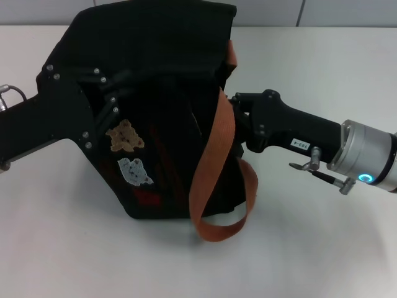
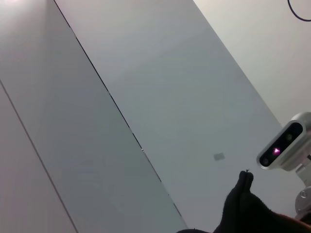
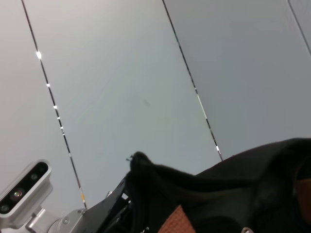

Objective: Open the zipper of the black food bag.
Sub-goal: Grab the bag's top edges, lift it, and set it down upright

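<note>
The black food bag (image 1: 161,62) stands in the middle of the white table, with a tan bear patch (image 1: 126,136) and a pale animal patch (image 1: 135,171) facing me. A rust-brown strap (image 1: 211,167) loops down its right side. My left gripper (image 1: 108,102) presses into the bag's upper left side, dark against the dark fabric. From the right, my right gripper (image 1: 239,121) reaches the bag's edge behind the strap. The zipper is hidden among the black folds. The right wrist view shows bag fabric (image 3: 218,189) and strap (image 3: 172,223); the left wrist view shows a fabric tip (image 2: 243,204).
The white table (image 1: 322,248) runs out in front and to the right of the bag. A grey panelled wall (image 2: 146,97) stands behind. The right arm's wrist camera (image 2: 284,148) shows in the left wrist view, and the left arm's wrist camera (image 3: 24,191) in the right wrist view.
</note>
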Robot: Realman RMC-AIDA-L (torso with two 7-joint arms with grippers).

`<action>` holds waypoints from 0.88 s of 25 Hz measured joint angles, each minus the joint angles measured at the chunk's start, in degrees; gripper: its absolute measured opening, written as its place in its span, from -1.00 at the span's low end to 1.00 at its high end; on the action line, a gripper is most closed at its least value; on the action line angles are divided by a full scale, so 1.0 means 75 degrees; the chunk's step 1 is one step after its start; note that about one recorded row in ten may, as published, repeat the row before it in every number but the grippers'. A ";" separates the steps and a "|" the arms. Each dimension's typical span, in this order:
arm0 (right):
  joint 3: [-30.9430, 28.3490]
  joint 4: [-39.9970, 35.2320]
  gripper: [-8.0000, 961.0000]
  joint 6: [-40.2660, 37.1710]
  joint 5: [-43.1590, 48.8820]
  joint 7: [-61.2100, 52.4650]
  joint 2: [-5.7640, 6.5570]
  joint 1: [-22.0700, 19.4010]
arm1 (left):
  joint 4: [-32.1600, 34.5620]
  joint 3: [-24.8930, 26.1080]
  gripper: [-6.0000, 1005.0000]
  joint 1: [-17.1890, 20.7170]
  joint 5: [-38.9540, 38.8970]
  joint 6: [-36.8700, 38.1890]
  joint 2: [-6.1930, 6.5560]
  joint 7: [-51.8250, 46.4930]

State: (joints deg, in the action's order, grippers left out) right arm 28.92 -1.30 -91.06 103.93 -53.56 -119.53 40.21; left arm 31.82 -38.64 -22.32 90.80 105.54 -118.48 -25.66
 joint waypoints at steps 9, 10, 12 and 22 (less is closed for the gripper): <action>-0.0338 0.0350 -0.59 0.0753 -0.0182 0.1396 -0.0043 -0.0100 | -0.0001 -0.0004 -0.85 -0.0043 -0.0002 -0.0066 0.0000 0.0000; -0.0429 0.0493 -0.54 0.0841 -0.0182 0.1908 -0.0044 -0.0098 | -0.0014 -0.0004 -0.85 -0.0056 -0.0002 -0.0071 0.0001 0.0000; -0.0688 0.0840 -0.45 0.0903 -0.0185 0.3007 -0.0045 -0.0139 | -0.0108 -0.0001 -0.85 -0.0096 -0.0002 -0.0078 0.0004 0.0000; -0.1165 0.1579 -0.26 0.0780 -0.0113 0.4846 -0.0047 -0.0278 | -0.0387 0.0007 -0.85 -0.0174 -0.0002 -0.0138 -0.0008 0.0174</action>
State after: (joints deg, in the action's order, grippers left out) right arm 20.18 10.54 -85.20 103.09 -17.22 -119.88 38.12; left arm 28.91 -38.58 -23.62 90.79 104.50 -118.54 -24.35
